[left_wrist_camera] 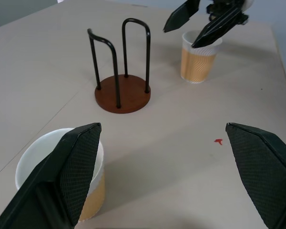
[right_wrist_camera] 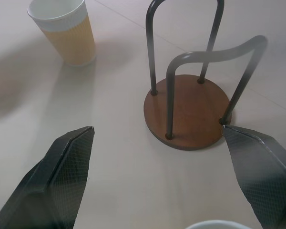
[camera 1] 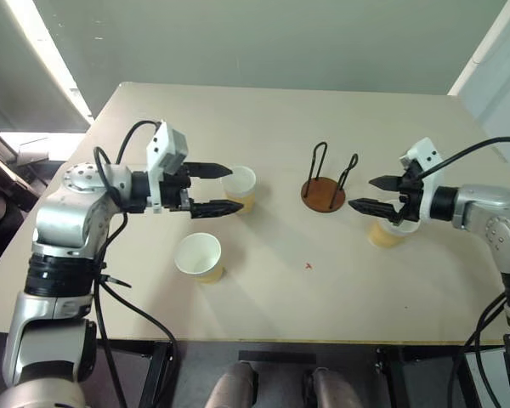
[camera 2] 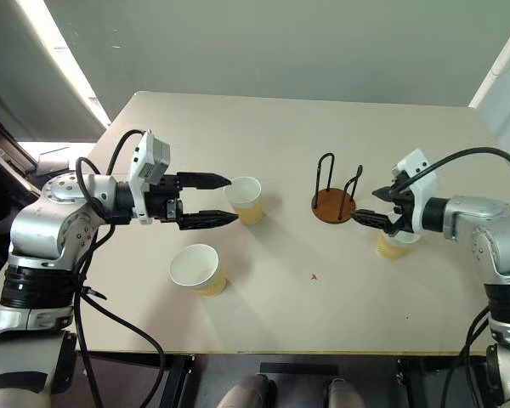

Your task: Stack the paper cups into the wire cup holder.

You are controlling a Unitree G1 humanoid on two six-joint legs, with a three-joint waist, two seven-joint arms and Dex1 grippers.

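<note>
Near-edge paper cup (camera 1: 199,257) untouched | both hands spread: left hand (camera 1: 228,189) beside mid-counter cup (camera 1: 240,187), right hand (camera 1: 375,194) over third cup (camera 1: 386,233) | cups judged light, crushable; outer wall to be pinched gently | wire cup holder (camera 1: 324,194) empty

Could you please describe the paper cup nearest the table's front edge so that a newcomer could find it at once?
On the beige table, start at the wire cup holder and look toward the left gripper. Two paper cups stand there; yours is the paper cup nearer the front edge, standing alone, away from the gripper.
</note>
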